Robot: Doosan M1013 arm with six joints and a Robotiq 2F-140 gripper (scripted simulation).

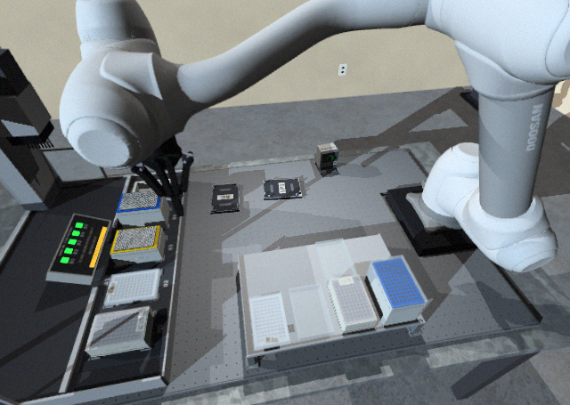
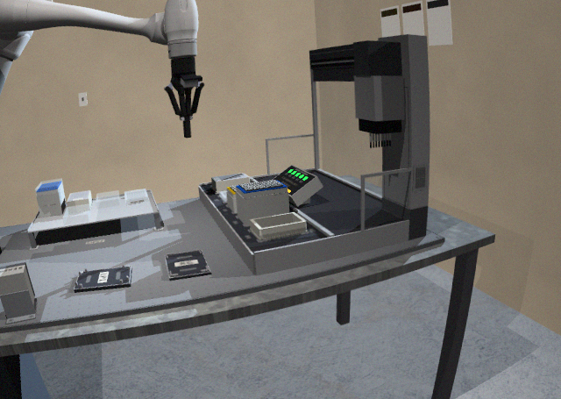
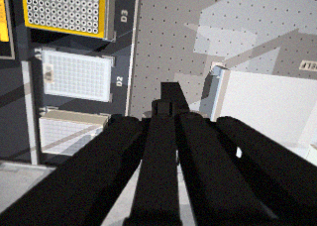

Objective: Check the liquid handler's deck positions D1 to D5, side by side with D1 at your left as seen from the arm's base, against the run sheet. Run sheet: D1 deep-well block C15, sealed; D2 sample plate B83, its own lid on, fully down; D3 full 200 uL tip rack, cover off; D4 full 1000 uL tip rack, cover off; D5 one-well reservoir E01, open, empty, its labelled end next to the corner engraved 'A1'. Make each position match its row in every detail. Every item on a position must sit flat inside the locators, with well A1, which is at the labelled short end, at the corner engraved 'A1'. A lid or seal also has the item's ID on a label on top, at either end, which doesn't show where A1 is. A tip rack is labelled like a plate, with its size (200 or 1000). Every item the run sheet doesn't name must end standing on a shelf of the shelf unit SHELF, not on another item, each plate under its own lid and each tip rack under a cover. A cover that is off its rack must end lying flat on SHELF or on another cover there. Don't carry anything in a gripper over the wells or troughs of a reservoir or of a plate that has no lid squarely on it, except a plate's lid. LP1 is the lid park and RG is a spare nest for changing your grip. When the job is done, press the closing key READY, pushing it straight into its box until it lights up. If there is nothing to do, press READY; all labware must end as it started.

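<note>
- A lab: a liquid handler (image 2: pixel 398 114) with a pipetting head stands on the table (image 2: pixel 316 277).
- Well plates and tip racks (image 1: pixel 138 237) fill its deck.

You're looking at a smooth pale-grey arm (image 1: pixel 294 28) with rounded joint housings, "DOOSAN" lettered on its grey column, ending in a black linkage gripper (image 2: pixel 186 114).

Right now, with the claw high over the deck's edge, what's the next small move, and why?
Probably shift the shut, empty claw along the row toward the blue-rimmed rack and the reservoir. The wrist view takes in only the yellow-rimmed rack at D3, the plate at D2 and the block beside it, so those two lie outside it.
</note>
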